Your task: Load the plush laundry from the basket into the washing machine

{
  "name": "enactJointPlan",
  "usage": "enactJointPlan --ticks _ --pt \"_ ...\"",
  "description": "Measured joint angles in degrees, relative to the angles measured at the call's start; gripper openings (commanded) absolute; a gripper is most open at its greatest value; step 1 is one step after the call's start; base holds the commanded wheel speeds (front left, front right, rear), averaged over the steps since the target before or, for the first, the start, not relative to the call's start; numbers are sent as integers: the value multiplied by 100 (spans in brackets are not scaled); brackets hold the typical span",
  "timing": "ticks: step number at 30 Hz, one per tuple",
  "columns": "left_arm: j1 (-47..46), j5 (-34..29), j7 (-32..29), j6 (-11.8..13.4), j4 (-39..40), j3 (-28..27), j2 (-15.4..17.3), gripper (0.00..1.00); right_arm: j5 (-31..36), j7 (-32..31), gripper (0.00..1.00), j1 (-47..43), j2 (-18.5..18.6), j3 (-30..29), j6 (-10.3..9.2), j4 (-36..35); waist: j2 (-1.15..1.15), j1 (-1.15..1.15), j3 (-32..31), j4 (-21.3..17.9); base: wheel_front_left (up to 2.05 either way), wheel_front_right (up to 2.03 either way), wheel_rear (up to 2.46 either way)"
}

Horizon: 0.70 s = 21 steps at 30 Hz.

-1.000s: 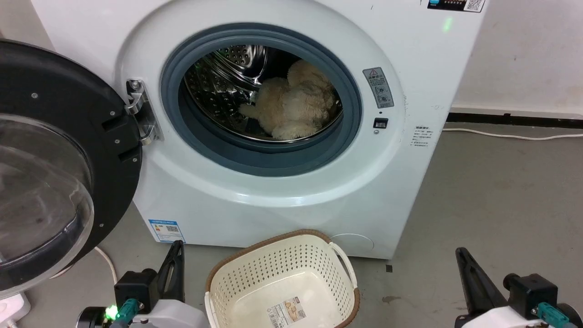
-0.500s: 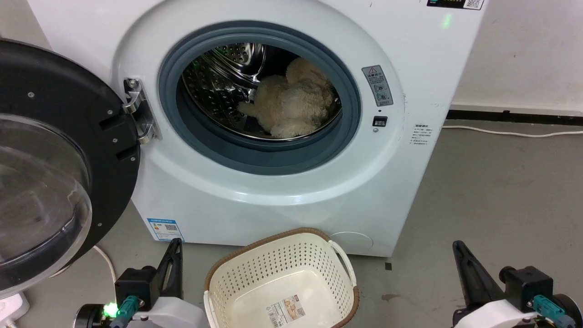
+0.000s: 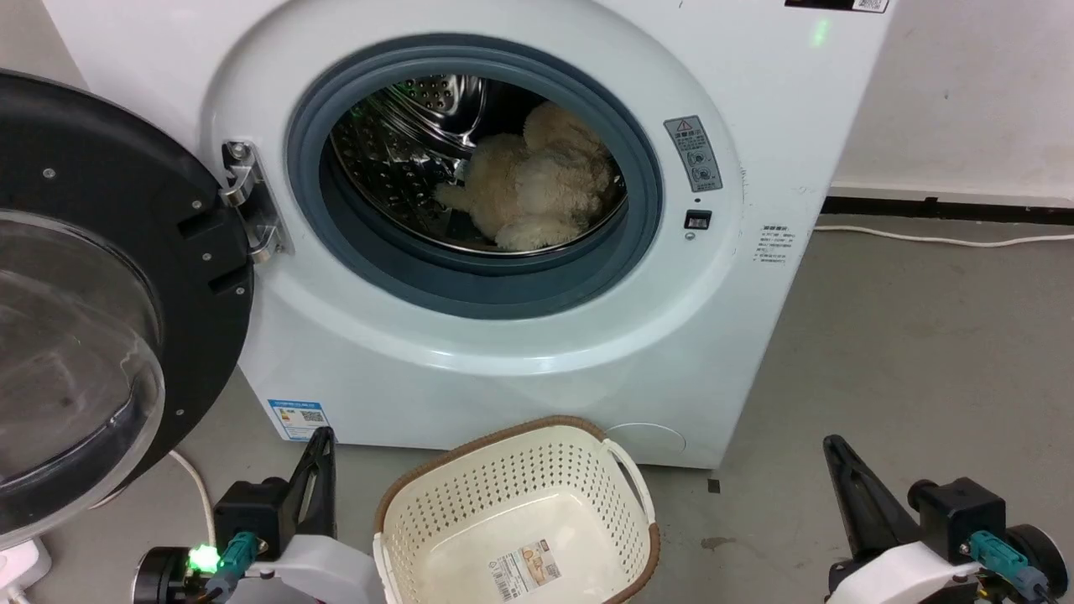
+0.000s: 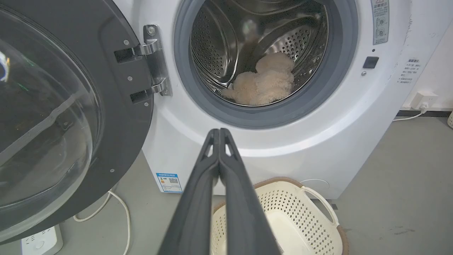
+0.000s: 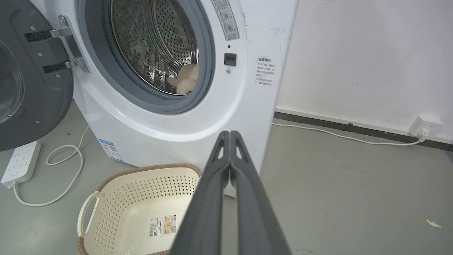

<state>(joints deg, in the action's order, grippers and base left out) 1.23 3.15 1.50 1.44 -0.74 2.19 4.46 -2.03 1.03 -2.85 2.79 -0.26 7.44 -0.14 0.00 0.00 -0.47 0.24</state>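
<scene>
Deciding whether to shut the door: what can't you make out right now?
plush laundry: right wrist view, mostly hidden behind the door seal.
door: head view, cut by the left edge.
basket: head view, near side cut by the bottom edge.
label: print too small to read.

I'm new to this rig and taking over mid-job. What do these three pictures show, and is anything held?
The wide picture is from a camera on the robot's head, looking down at a washer with its door swung open. The dark wedges at the bottom are the left gripper and right gripper. The other two pictures are from a camera on each wrist, looking along that gripper's two long fingers. In both, the fingers are pressed together and hold nothing. On the floor stands the basket, bare but for a label. The plush lies inside the drum.
</scene>
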Motion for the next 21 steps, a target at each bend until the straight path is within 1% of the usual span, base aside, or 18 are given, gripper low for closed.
enactJointPlan --ticks 10,15,21 --pt "-10 -133 -77 -63 26 -119 -64 0 104 -52 0 129 0 10 0 3 0 0 27 -14 0 0 0" --pt "-25 -261 -133 -113 36 -175 -146 0 158 -93 0 159 0 16 0 5 0 0 47 -24 0 0 0" --pt "-35 -265 -148 -120 45 -203 -152 0 158 -96 0 220 0 22 1 7 0 0 47 -24 0 0 0"
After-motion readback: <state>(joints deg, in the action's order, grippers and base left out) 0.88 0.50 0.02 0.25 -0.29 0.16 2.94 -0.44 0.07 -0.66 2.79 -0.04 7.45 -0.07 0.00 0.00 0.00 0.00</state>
